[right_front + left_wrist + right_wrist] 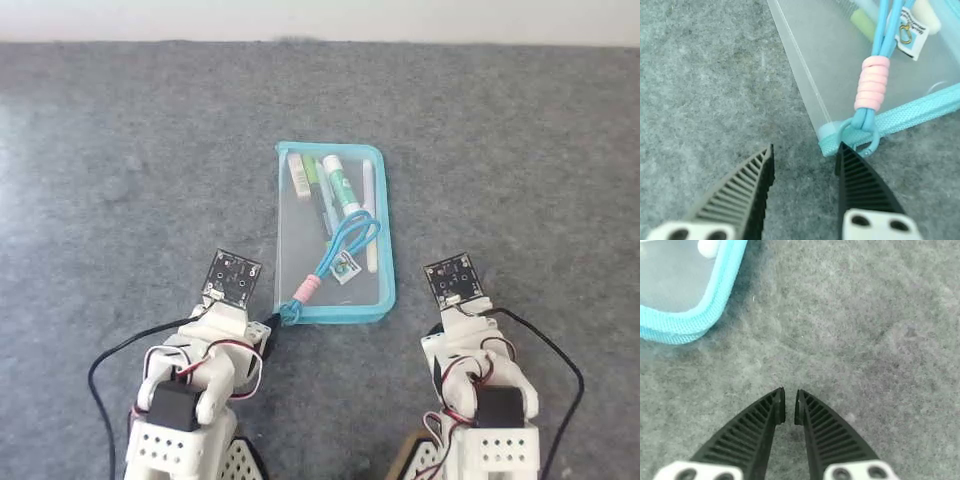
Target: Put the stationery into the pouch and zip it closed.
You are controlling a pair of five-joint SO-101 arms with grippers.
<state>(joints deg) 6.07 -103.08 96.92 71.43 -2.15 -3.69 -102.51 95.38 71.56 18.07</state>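
Grey felt (120,200) covers the whole table, with a pale wall strip along the far edge. We note the pouch (297,250) lying flat at the middle between the two arms. It is clear-faced with teal trim, its long side running away from them. Stationery lies inside it, bunched toward the far end: a white block (298,172), a dark pen (320,205), a white-capped tube with a green label, and a pale pen (369,215) along the trim on the right arm's side. A blue cord (352,233) loops over the clear face, bound by a pink wrap (308,288), with a small tag (346,268) beside it. The cord ends at a ring (860,139) on the pouch's near corner, the one closest to the left arm.

Left claw (805,150): about half open, gripping nothing, low over the felt at that corner. One fingertip (842,150) sits right against the ring; the other is out over bare felt.

Right claw (790,401): all but closed, a thin slit between the tips, nothing in it. It sits above felt near the pouch's other near corner, apart from it.
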